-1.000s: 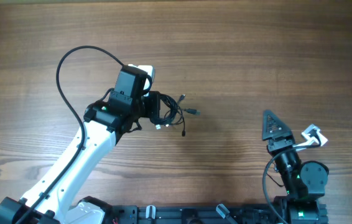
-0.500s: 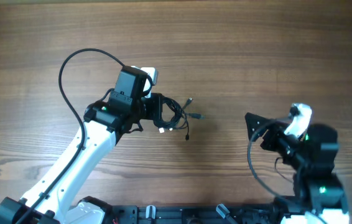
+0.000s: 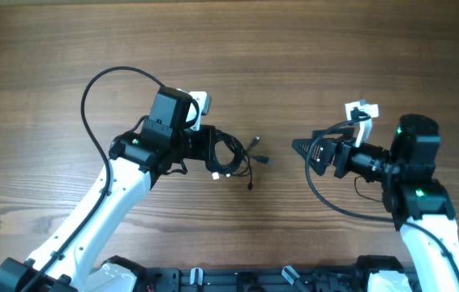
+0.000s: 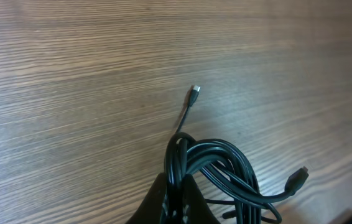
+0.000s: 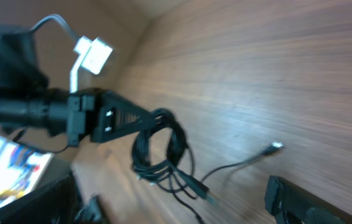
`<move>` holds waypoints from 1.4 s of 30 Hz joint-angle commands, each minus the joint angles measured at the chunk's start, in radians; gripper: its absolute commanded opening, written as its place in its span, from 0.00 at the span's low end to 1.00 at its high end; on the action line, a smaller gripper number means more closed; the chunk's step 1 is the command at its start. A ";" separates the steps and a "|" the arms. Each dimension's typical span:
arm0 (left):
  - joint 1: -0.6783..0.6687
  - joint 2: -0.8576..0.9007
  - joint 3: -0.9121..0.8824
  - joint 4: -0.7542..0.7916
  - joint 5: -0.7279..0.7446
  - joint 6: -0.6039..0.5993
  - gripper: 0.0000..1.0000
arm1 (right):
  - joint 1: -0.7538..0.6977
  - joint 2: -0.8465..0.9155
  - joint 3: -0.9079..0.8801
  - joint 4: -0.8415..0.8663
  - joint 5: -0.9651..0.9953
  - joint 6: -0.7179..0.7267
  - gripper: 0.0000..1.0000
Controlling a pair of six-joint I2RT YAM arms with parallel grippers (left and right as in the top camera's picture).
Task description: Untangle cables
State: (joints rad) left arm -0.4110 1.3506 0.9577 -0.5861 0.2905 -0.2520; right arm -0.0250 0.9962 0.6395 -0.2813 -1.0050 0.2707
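Wood-grain table (image 3: 335,57), overhead view. Cables (image 3: 231,154) in one knotted clump about midway between left and right edges. Left gripper (image 3: 212,148) pinches clump's left side, fingers closed on cords; wrist view shows cords rising from between fingertips. Two plug ends (image 4: 195,91) stray out over wood, third tail toward near edge. Right gripper (image 3: 298,148) hovers right of clump, apart from it, tip pointing at it; opening: cannot tell.
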 commanded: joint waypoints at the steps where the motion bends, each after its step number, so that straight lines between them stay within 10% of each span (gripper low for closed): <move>1: 0.003 -0.034 0.018 0.010 0.103 0.097 0.04 | 0.056 0.085 0.022 0.051 -0.126 -0.039 0.97; 21: 0.003 -0.056 0.018 0.100 0.237 0.248 0.04 | 0.374 0.429 0.022 0.444 0.093 0.186 0.64; 28: 0.004 -0.056 0.018 0.116 0.236 0.187 0.04 | 0.389 0.435 0.022 0.500 0.134 0.255 0.07; 42: 0.046 -0.055 0.018 0.389 -0.028 -0.939 0.04 | 0.389 0.435 0.022 0.411 0.328 0.253 0.04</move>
State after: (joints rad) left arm -0.3885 1.3125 0.9558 -0.2016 0.3580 -0.8207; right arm 0.3599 1.4227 0.6762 0.1307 -0.7162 0.5270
